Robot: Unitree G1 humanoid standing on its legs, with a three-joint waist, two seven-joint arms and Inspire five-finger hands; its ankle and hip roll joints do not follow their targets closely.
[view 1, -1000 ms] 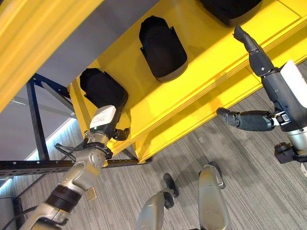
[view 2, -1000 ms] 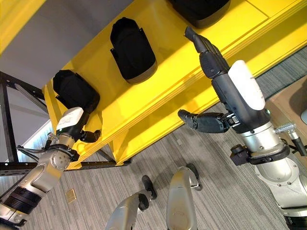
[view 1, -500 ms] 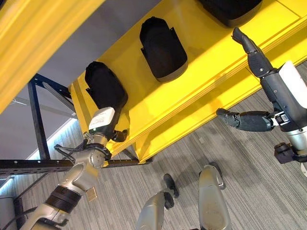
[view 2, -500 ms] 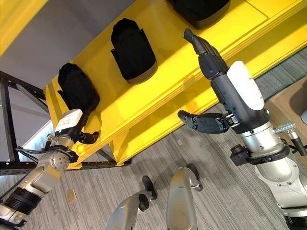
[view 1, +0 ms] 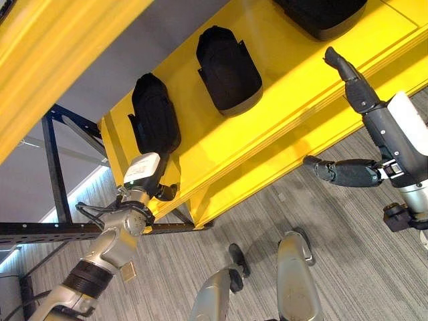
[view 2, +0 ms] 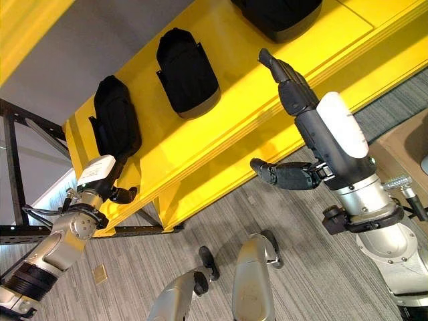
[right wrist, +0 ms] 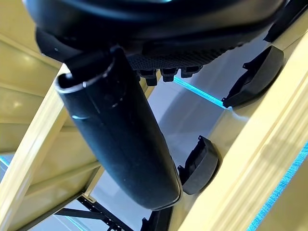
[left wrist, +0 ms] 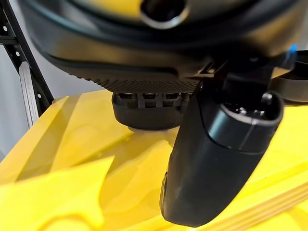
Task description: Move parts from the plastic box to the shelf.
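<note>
Placing step, tail end. Three black parts on the yellow shelf: leftmost part near the shelf's left end, middle part beside it with a gap between, third part cut off at the frame's top edge. Plastic box nowhere to point at.

Left hand just below the leftmost part, at the shelf's front lip. From the head views, touching or just apart from the part: cannot tell. In the left wrist view, thumb hanging down over the yellow board, part sitting past the palm, not wrapped by anything visible; fingers mostly hidden, so open or curled cannot be told. Looks like a release or final nudge, judged from the part lying flat on the shelf and free of the thumb.

Right hand raised over the shelf's front edge, fingers straight, thumb spread out sideways, holding nothing. Right wrist view: thumb in front, two parts standing on the shelf beyond it, well apart from the hand.

Next move, as a guess: pull the left hand down and clear of the shelf lip without dragging the leftmost part, then back to the box for another piece. Risk: thumb catching the part's near end on the way out.
</note>
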